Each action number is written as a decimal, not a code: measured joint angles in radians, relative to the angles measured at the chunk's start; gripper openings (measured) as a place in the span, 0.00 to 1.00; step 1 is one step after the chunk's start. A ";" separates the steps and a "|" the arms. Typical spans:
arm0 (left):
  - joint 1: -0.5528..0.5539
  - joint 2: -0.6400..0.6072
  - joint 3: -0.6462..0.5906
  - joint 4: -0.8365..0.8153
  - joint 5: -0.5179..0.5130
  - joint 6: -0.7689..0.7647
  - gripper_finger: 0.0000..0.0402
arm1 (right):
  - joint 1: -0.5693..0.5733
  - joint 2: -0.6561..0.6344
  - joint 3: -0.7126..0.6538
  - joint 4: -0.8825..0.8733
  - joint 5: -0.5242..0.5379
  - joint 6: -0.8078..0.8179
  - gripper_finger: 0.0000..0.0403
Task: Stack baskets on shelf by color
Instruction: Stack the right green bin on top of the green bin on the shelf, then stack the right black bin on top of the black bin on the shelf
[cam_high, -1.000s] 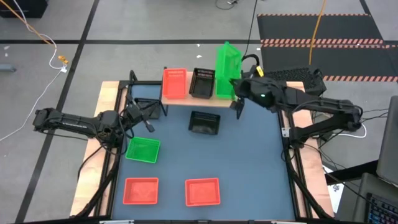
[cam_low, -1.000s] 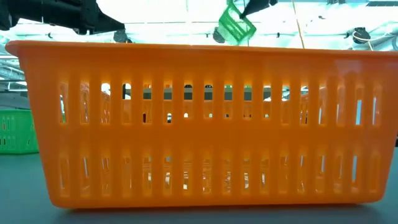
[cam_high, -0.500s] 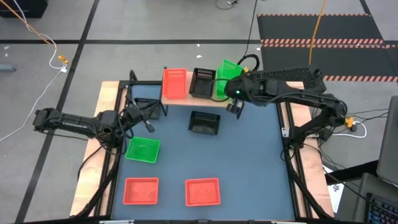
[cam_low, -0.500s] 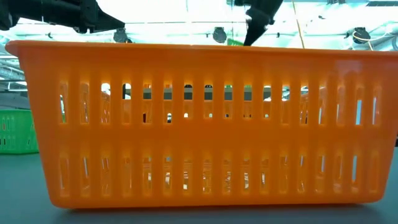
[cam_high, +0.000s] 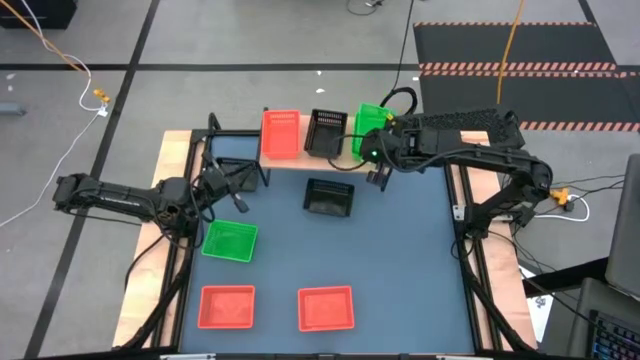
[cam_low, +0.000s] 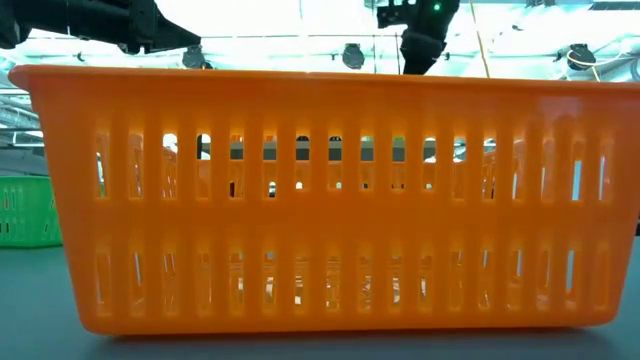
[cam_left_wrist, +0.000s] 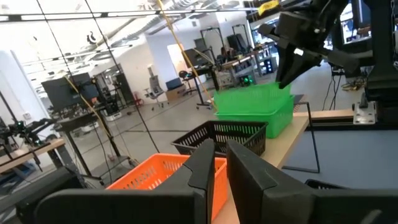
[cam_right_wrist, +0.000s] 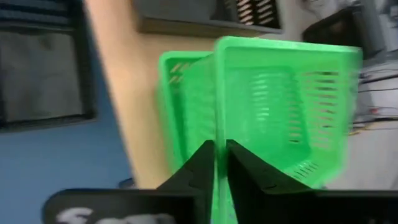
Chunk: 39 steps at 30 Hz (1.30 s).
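Green basket (cam_right_wrist: 273, 106) (rim) in right claw (cam_right_wrist: 219, 163)

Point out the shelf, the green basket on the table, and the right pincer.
shelf (cam_high: 288, 161): high view, bare front edge of the plank.
green basket (cam_high: 230, 241): high view, its floor.
right pincer (cam_right_wrist: 217, 163): right wrist view, between the fingertips, on a green basket's wall.

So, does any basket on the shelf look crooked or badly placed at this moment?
On the shelf, the red basket and black basket sit level. The green basket, held by the right end effector, sits askew in another green one, not yet nested.
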 joint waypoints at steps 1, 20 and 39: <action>0.000 0.000 0.000 0.000 0.000 0.000 0.12 | 0.000 -0.001 0.000 0.002 0.019 -0.005 0.12; -0.015 -0.001 0.000 0.001 -0.002 0.018 0.12 | 0.077 -0.095 -0.013 0.331 -0.254 -0.012 0.34; -0.285 0.144 0.318 -0.492 -0.121 -0.234 0.12 | 0.334 0.154 -0.354 1.054 -0.465 0.113 0.35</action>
